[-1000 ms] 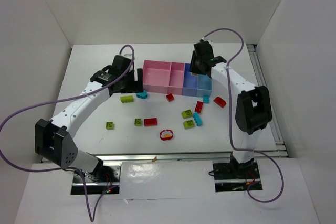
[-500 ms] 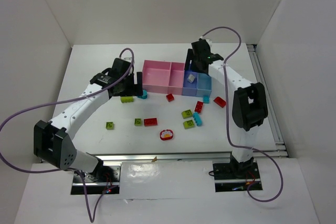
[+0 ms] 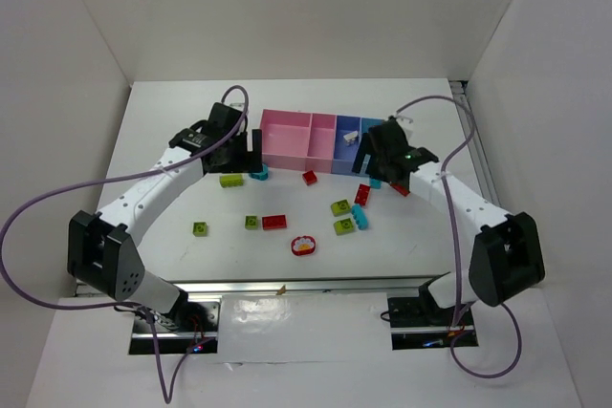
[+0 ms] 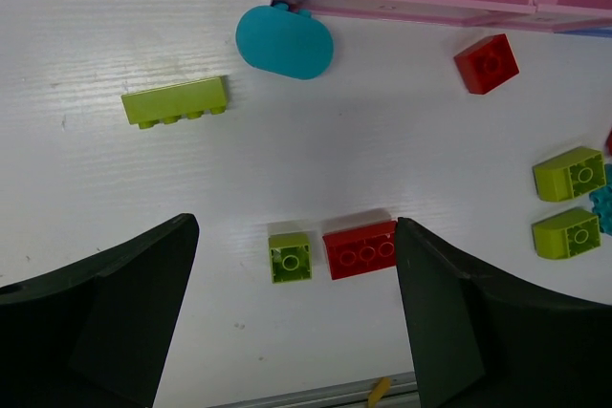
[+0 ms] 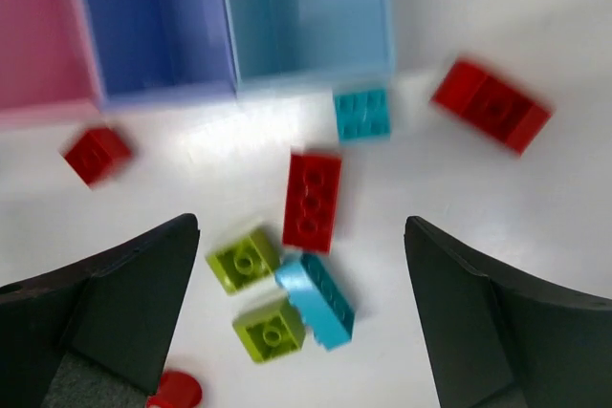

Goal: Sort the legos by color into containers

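The bins [image 3: 298, 139] sit in a row at the far middle of the desk [image 3: 163, 112] — pink to the left, blue to the right. A white brick [image 3: 350, 138] lies in a blue bin. The left jaws stand spread and empty by the pink end, above a lime brick [image 4: 175, 102] and a teal piece [image 4: 284, 41] that touches the pink wall. The right jaws — spread and empty too — hang just near of the blue bins, over a long red brick [image 5: 312, 201], a teal brick [image 5: 361, 114] and a lime pair [image 5: 243, 260]. A red-rimmed round piece [image 3: 303, 246] lies nearest, well apart from the bins.
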Motion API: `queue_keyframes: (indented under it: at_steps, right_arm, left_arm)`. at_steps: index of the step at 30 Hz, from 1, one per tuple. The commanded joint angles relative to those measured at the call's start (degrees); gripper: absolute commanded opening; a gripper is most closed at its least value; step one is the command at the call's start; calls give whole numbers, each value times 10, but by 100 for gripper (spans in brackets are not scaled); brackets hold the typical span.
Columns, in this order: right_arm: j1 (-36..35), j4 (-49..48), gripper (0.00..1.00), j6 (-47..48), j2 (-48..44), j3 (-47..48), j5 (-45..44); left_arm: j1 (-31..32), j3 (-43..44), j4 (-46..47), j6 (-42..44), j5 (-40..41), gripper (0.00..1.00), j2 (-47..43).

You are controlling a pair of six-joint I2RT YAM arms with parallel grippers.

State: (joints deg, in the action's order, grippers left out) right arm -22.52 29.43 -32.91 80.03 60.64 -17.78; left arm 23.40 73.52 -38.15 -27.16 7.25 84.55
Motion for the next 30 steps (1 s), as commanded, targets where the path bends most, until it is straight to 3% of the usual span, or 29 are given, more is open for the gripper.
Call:
queue_keyframes:
  at_steps: [1, 14, 20, 26, 30]
  right_arm:
    - [-20, -1, 95, -80, 6, -52, 27]
    - [-25, -94, 79, -85, 124, -69, 46]
    - [-36, -97, 61, -85, 165, -50, 13]
    - [-66, -37, 40, -92, 122, -36, -37]
    - [-80, 20, 34, -98, 51, -31, -74]
  left_arm:
    - [2, 22, -2, 2, -3, 94, 3]
    - [7, 11, -2, 2, 3, 93, 3]
    - [7, 6, -2, 2, 3, 93, 3]
    - [7, 6, -2, 2, 8, 93, -2]
    - [7, 0, -7, 2, 14, 93, -2]
